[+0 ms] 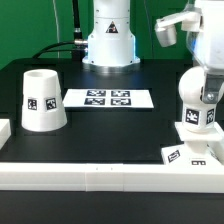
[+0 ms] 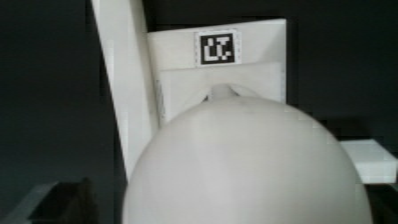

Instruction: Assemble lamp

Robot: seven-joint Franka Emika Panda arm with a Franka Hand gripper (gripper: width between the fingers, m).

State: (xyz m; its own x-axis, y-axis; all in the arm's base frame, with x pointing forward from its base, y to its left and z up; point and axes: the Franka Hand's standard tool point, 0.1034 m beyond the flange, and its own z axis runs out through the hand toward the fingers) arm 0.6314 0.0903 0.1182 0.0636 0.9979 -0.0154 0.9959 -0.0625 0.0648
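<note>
White plastic lamp parts sit on a black table (image 1: pixel 120 135) partway through assembly. The bulb (image 1: pixel 198 100) stands upright on the flat square base (image 1: pixel 186 152) at the near corner on the exterior view's right, and the base is tucked against the long white rail (image 1: pixel 100 176) that runs along the near edge. The robot's gripper (image 1: pixel 204 70) hangs directly over the bulb's round head with its jaws spread wide, apparently clamping nothing. That head fills the wrist view, and whether the fingers touch it cannot be told. The cone-shaped shade (image 1: pixel 42 100) stands alone on its wide end at the exterior view's left, well apart from the bulb, and the marker board (image 1: pixel 105 98) lies between them, a little farther back. By the look of it the bulb is seated in the base, though whether it has been turned fully home cannot be seen. On that reading, what is left is to grip the bulb and turn it tight, then fetch the shade, carry it across and lower it over the bulb.
</note>
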